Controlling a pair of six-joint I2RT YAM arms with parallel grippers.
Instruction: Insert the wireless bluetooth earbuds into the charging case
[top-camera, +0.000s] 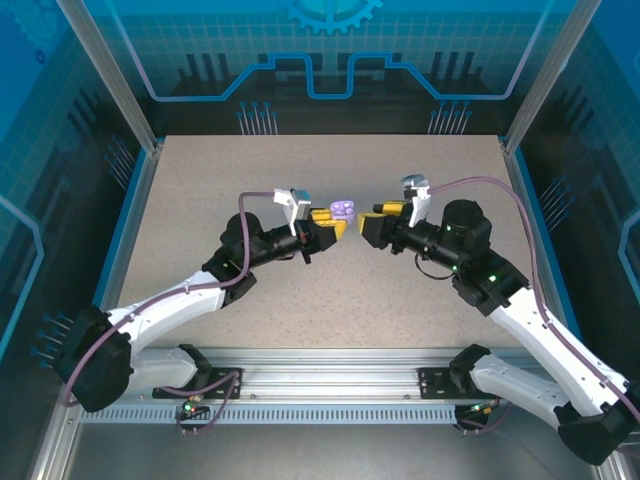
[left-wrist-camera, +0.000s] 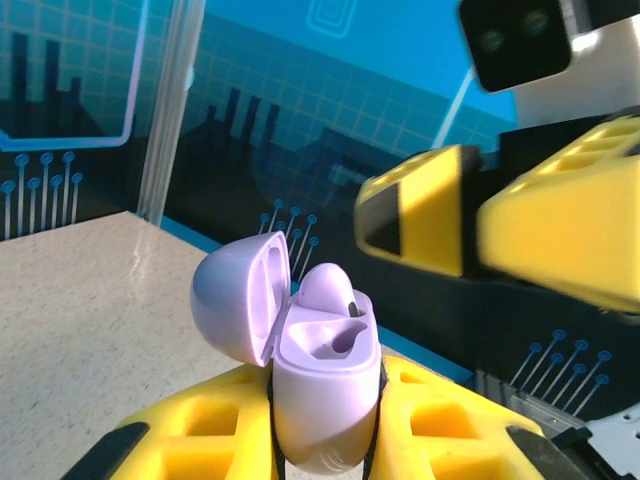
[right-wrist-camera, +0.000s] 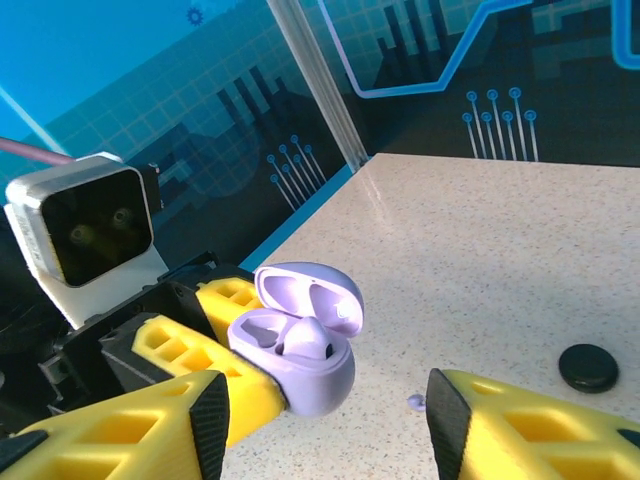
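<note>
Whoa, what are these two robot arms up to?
The left pincer grips a small lavender charging case, lid flipped open, raised above the table. One lavender earbud sits in it; the slot beside it is empty. The right pincer hovers open just in front of the case, holding nothing.

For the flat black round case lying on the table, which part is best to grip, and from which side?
Probably its rim, from straight above. The black case lies flat and low on the table, so a side approach finds almost no height to pinch. Since it is round, any two opposite points of the rim serve. The right gripper stands open.
</note>
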